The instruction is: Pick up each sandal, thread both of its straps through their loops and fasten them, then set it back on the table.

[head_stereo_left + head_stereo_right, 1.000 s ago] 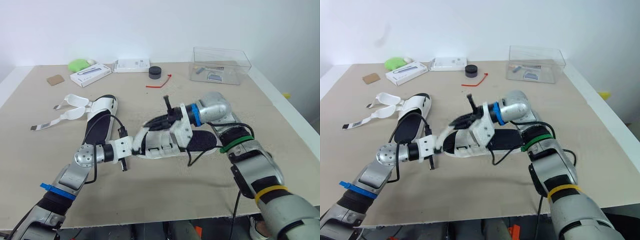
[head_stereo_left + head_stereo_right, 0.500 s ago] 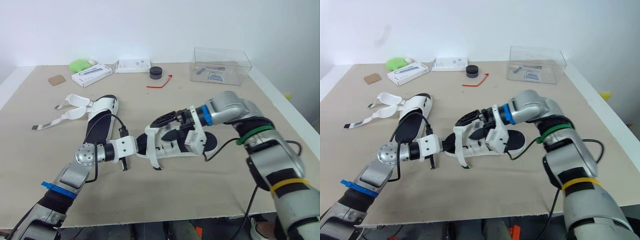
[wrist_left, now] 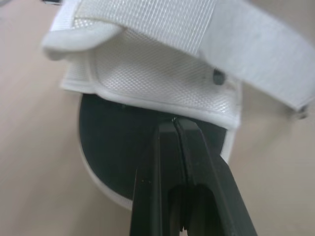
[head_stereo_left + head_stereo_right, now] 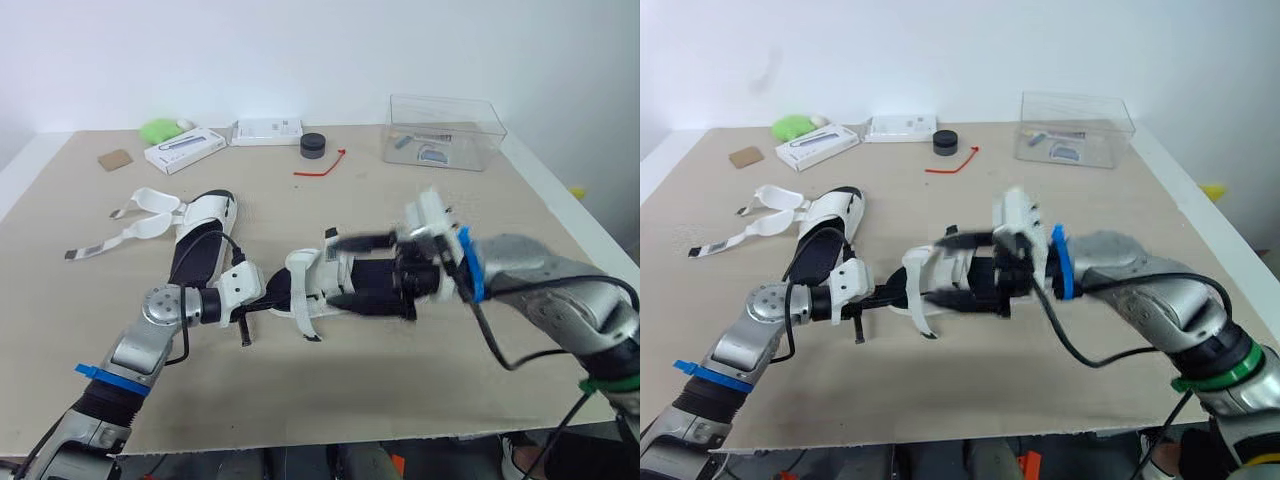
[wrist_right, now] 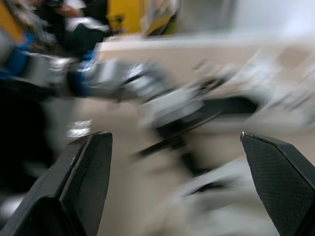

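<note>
the near sandal (image 4: 305, 280) sits at the middle of the table (image 4: 350, 400), between your two grippers. whether it rests on the table or hangs just above it cannot be told. a white strap (image 4: 305, 318) wraps over it and its free end droops toward the table, so this strap at least looks not yet fastened.

the left gripper (image 4: 268, 297) is closed, with its tips at the edge of the white mesh upper (image 3: 162, 73), over the black footbed. the left wrist view does not show how much material, if any, is caught between its fingers (image 3: 197, 162). the right gripper (image 4: 340, 270) is wide open, with one finger above and one below the sandal's middle, touching nothing that can be made out.

the main risk, as a judgement, is the left hold, which is at the very rim. if your right fingers close on the sole or nudge it sideways, the sandal may twist free and drop. the drooping strap end may also slip away if those fingers close beside it rather than on it.

a black cable (image 4: 205, 240) from your left arm arcs across the second sandal (image 4: 200, 262). that sandal lies farther left, with its two straps (image 4: 140, 222) loose and spread on the table. a wide swing of the left arm could drag it. a clear box (image 4: 440, 130) stands well apart at the far right.
</note>
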